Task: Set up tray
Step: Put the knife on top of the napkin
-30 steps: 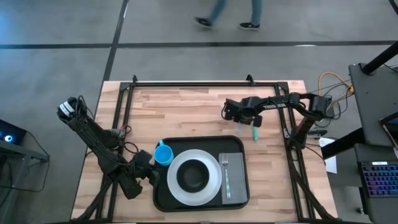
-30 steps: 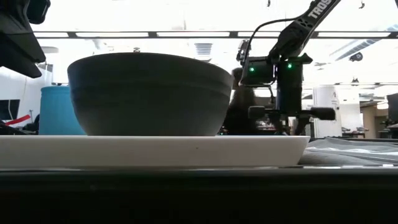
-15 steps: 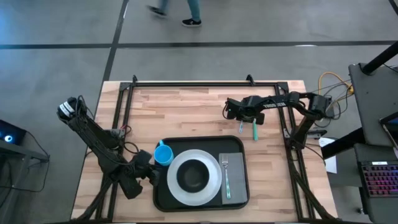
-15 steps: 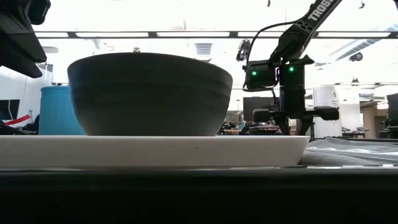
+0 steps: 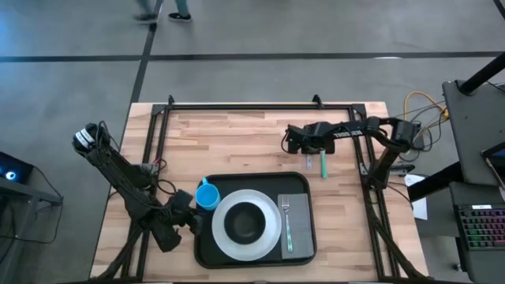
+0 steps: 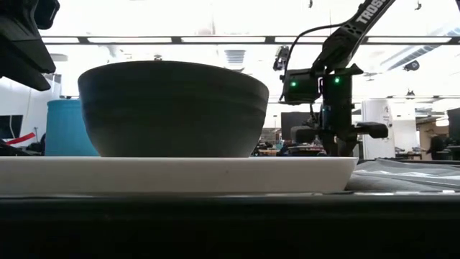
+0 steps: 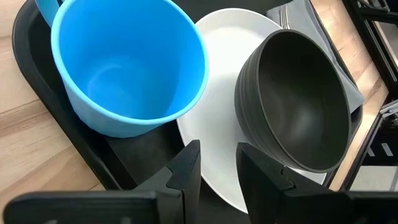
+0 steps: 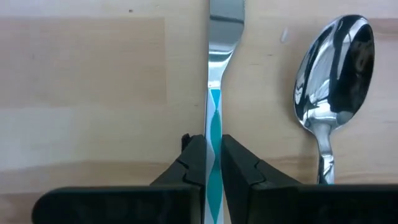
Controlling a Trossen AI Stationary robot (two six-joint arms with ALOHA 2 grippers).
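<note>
The black tray (image 5: 304, 246) holds a white plate (image 5: 271, 235) with a dark bowl (image 5: 246, 222) on it, a blue cup (image 5: 207, 195) and a grey napkin (image 5: 300, 213) carrying a fork (image 5: 286, 221). My right gripper (image 5: 306, 147) is beyond the tray, shut on a teal-handled knife (image 8: 220, 37). A spoon (image 8: 333, 62) lies on the wood beside it. My left gripper (image 7: 217, 168) is open at the tray's left edge, near the cup (image 7: 127, 68) and the plate (image 7: 214, 143), touching nothing. My right gripper pinches the knife's teal handle (image 8: 214, 115) between its two fingers (image 8: 194, 158), coming from above and pointing down. The fingers lie across the handle, and the blade runs out ahead over the wood. Whether the knife is off the table, I cannot tell.
Bare wood lies left of and beyond the tray (image 5: 213, 142). A black frame rail (image 5: 252, 106) runs along the far edge, with side rails left and right. Cables (image 5: 418, 102) hang at the right arm's base. A person's feet (image 5: 162, 14) show on the floor beyond the table.
My right gripper has turned a little at the wrist and closed on the knife. The person beyond the table has walked toward the left.
</note>
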